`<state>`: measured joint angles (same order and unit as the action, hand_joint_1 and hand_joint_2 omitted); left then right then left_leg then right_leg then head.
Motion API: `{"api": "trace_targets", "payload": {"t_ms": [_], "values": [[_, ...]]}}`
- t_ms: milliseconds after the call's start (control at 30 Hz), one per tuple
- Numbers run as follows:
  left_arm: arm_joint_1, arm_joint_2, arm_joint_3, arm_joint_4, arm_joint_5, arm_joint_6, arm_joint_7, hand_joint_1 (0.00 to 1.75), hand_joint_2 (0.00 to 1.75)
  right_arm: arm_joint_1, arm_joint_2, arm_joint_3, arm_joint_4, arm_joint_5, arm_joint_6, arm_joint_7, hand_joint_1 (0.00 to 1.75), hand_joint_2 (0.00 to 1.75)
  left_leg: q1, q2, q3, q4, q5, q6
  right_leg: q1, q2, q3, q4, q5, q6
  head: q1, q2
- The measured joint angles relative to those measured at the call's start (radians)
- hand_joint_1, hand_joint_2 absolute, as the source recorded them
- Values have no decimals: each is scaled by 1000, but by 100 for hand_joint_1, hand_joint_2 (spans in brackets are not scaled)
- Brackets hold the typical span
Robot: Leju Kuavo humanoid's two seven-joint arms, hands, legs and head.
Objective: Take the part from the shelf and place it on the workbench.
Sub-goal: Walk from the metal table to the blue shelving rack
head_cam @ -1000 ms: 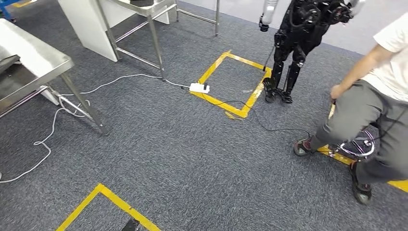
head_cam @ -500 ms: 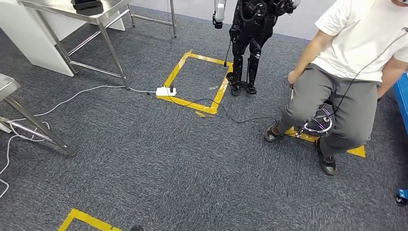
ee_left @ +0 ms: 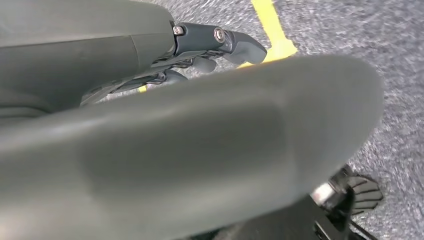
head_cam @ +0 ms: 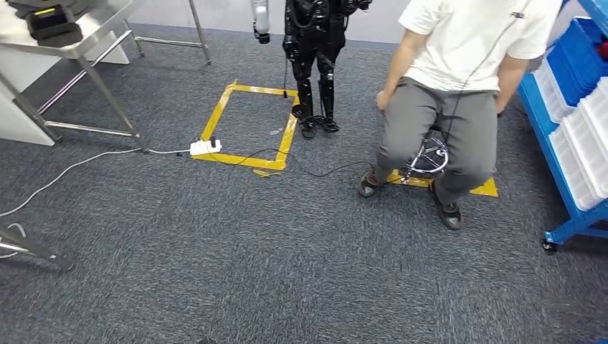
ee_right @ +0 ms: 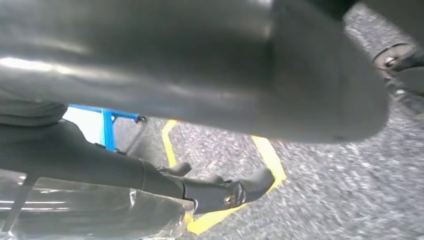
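Change: the view has swung right since a moment ago (camera turning, nothing moved), bringing the blue shelf (head_cam: pixel 573 129) into sight.
Part: not identifiable yet.
Left hand (ee_left: pixel 215 42): apparently empty.
Right hand (ee_right: pixel 220 192): grip unclear; a clear plastic wrapper (ee_right: pixel 90 210) lies beside it.

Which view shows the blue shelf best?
The head view: the shelf stands at the right edge with white bins, a caster at its foot. The right wrist view catches just a bit of blue frame behind the right hand. The left wrist view faces carpet and yellow tape.
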<state>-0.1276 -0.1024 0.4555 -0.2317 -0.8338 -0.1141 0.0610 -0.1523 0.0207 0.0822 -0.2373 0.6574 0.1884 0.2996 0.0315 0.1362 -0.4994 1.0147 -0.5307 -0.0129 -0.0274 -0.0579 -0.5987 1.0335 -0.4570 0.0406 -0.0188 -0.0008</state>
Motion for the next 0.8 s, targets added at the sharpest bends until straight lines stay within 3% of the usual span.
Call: {"api": "trace_targets", "payload": {"t_ms": [67, 133, 200, 233, 267, 333, 400, 467, 533, 567, 633, 700, 733, 767, 800], "values": [[-1, 0, -5, 0, -1, 0, -2, 0, 0, 2, -4, 0, 0, 0, 0, 0, 0, 0, 8, -47, -12, 45, -38, -7, -6, 26, 7, -8, 5, -21, -5, 0], [2, 2, -6, 1, -2, 0, -2, 0, 0, 3, -4, -1, 0, 2, 0, 0, 0, 0, 7, -115, -69, 171, -109, -3, -4, 50, 8, -12, 9, -35, -11, 0], [8, 3, -6, 3, -2, -1, -2, 0, 0, 3, -2, -1, 0, 3, 0, 0, 0, 0, 4, -136, -131, 280, -145, 4, 4, 81, 6, -13, 11, -41, -13, 0], [10, 3, -7, 3, -3, -1, -2, 0, 0, 4, -1, -1, 0, 3, 0, 0, 0, 0, 2, -139, -141, 287, -135, 9, 8, 96, 5, -12, 13, -42, -14, 0], [11, 4, -7, 4, -3, -1, -2, 0, 0, 6, -1, -1, 0, 3, 0, 0, 0, 0, 1, -142, -130, 252, -105, 14, 10, 112, 4, -12, 15, -42, -13, 0], [11, 5, -8, 4, -3, -1, -2, 0, 0, 9, -1, -1, 0, 3, 0, 0, 0, 0, -1, -174, -73, 118, -34, 24, 13, 138, 3, -11, 20, -36, -14, 0], [9, 7, -8, 4, -3, -1, -2, 0, 0, 7, 0, -1, 0, 3, 0, 0, 0, 0, -7, -202, -36, 32, -1, 30, 19, 158, -5, -10, 21, -27, -11, 0], [7, 7, -10, 4, -3, -1, -2, 0, 0, 7, -1, -1, 0, 3, 0, 0, 0, 0, -16, -193, -34, 20, 3, 40, 24, 174, -15, -14, 22, -16, -9, 0], [5, 7, -11, 4, -3, -1, -2, 0, 0, 8, -1, -1, -1, 3, 0, 0, 0, 0, -19, -171, -30, 13, 16, 58, 24, 155, -22, 2, 17, -10, -9, 0], [5, 8, -12, 4, -3, 0, -2, 0, 0, 8, -1, -1, -1, 3, 0, 0, 0, 0, -18, -158, -29, 9, 22, 66, 23, 132, -35, 33, -1, -12, -8, 0], [8, 9, -13, 4, -3, 0, -2, 0, 0, 5, 0, -1, -1, 3, 0, 0, 0, 0, -20, -132, -30, 7, 27, 73, 21, 84, -90, 150, -62, -20, -4, 0], [10, 9, -14, 4, -3, -1, -2, 0, 0, 5, 0, -1, -1, 3, 0, 0, 0, 0, -23, -104, -34, 8, 26, 73, 17, 72, -145, 263, -108, -16, -3, 0], [10, 9, -14, 4, -3, -1, -2, 0, 0, 7, 0, -1, -1, 3, 0, 0, 0, 0, -23, -91, -35, 8, 25, 73, 17, 70, -149, 277, -111, -9, -3, 0], [10, 9, -15, 4, -3, -1, -2, 0, 0, 10, 0, -2, -1, 3, 0, 0, 0, 0, -23, -79, -36, 8, 24, 72, 17, 66, -132, 248, -99, 0, -3, 0], [10, 9, -15, 4, -3, -1, -2, 0, 0, 11, -1, -2, -1, 3, 0, 0, 0, 0, -24, -67, -34, 8, 22, 70, 17, 54, -95, 184, -78, 8, -3, 0]]}}
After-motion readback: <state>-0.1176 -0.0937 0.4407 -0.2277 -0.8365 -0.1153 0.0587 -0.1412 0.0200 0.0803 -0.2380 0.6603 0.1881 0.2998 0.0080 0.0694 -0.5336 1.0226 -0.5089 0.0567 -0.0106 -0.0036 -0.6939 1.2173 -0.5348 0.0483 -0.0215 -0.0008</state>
